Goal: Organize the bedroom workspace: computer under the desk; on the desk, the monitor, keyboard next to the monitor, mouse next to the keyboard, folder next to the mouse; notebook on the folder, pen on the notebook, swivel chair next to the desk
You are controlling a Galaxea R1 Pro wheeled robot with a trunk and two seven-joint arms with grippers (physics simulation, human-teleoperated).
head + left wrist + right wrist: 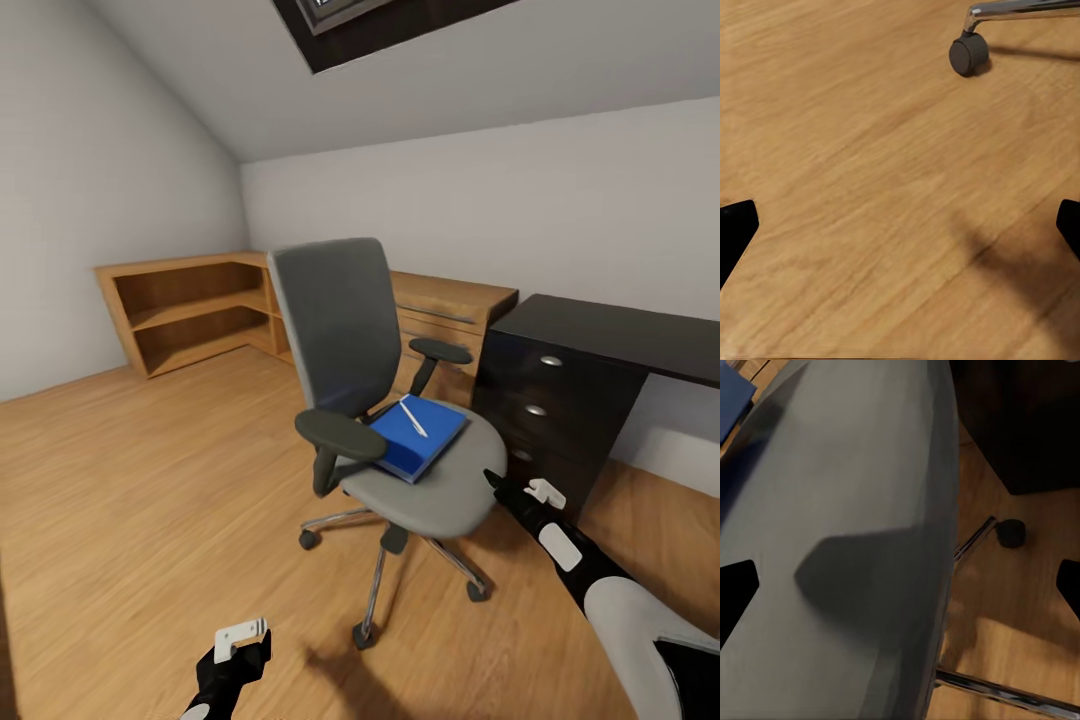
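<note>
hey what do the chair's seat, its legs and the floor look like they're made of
Swivel chair seat: looks like matte grey fabric or foam padding, soft-edged, no shine. Its legs: seemingly polished chrome metal, with bright reflections; the castor looks like dark plastic or rubber. Floor: warm wood boards with visible grain, lightly satin; possibly laminate.

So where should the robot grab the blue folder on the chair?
Probably the folder's front corner that sticks out toward the seat's front edge, coming from the right gripper's side. It lies flat on the swivel chair, the armrest blocks the other side, and the pen on top could roll off.
</note>
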